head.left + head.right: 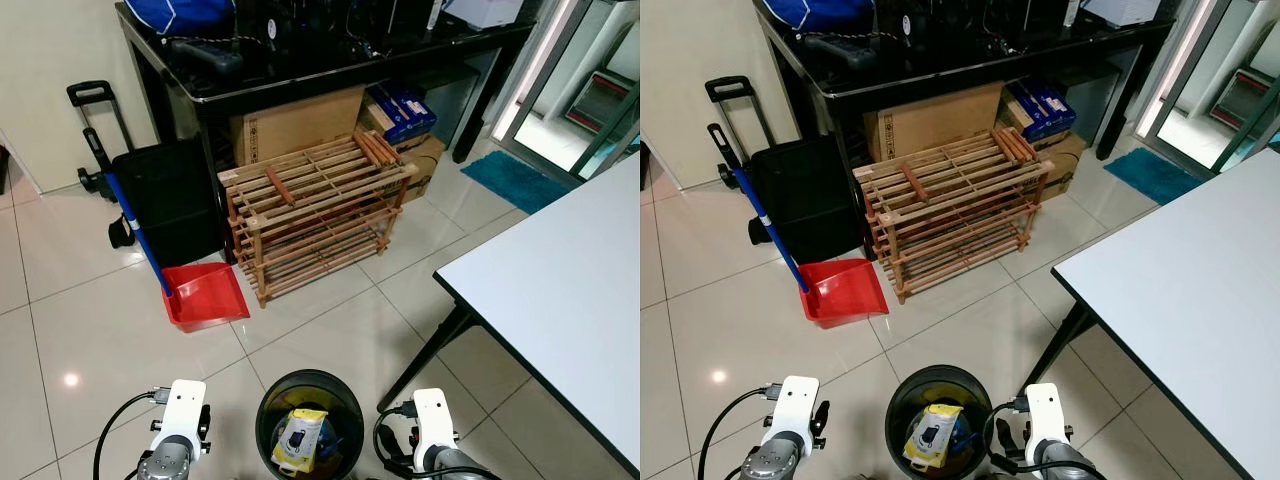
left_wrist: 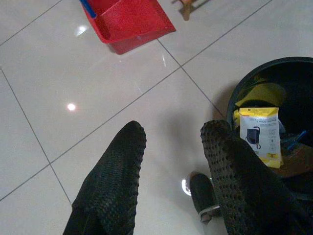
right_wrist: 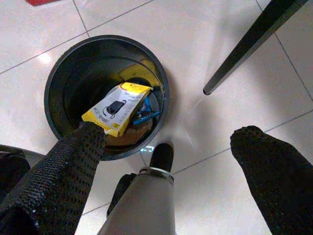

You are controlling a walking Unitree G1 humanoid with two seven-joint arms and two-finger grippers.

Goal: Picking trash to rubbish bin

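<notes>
Rubbish bin stands on the floor between your arms, yellow packet already inside. Left hand and right hand both spread, empty. Scan the floor for remaining trash before moving.

Glossy pale tile floor; wooden rack in front of a black table, white table right of it.

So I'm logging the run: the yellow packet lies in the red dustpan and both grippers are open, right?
Not quite. The yellow packet lies in the black bin, not the dustpan, as the right wrist view shows. Both the left gripper and the right gripper are open.
</notes>
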